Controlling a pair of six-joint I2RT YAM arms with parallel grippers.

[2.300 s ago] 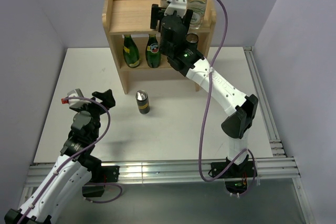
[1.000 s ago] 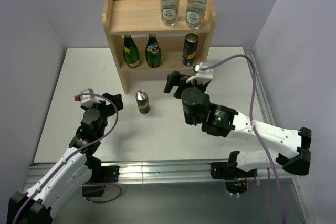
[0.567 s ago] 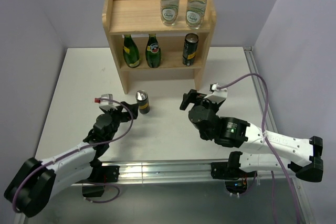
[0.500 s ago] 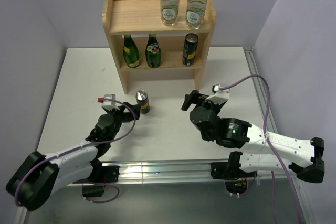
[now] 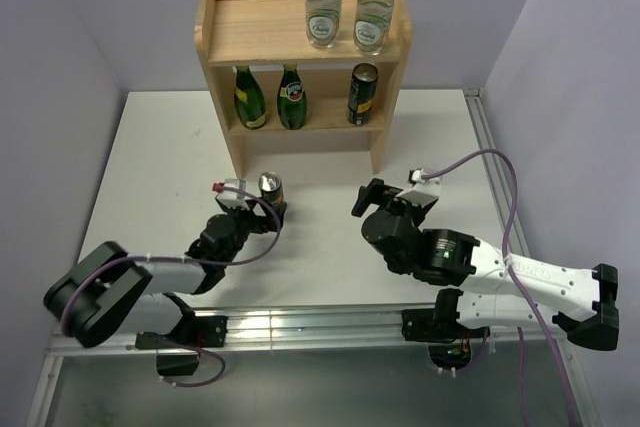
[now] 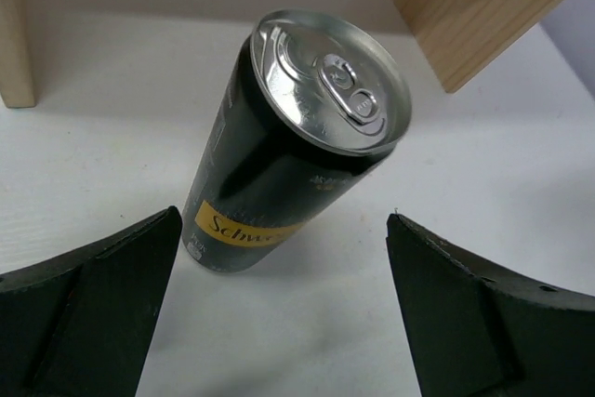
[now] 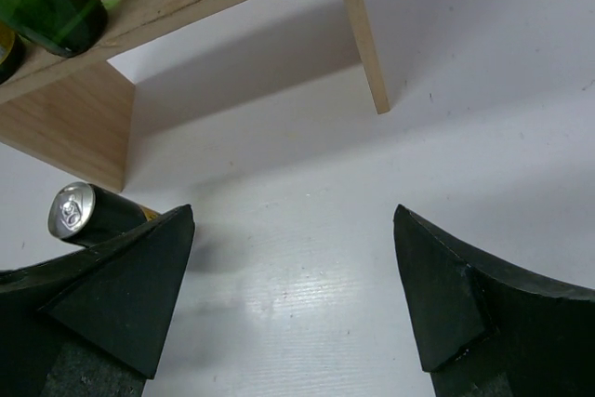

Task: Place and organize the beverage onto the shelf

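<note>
The loose can [image 6: 288,155] stands upright on the white worktop [image 5: 160,167], just in front of the shelf [image 5: 255,27] and near the foot of its left side panel. The left claw [image 6: 283,220] is spread wide around the can, one finger on each side, with a strip of worktop showing between the right finger and the can, so nothing is grasped. The right claw [image 7: 294,211] is also released and holds nothing. It hangs over bare worktop in front of the shelf's right side panel, well apart from the loose can. On the rimmed top board two clear bottles [image 5: 323,15] stand side by side at the right end, with bare wood to their left. On the lower board two green bottles [image 5: 249,97] sit at the left and a second can [image 5: 363,94] at the right edge, with a gap between them
</note>
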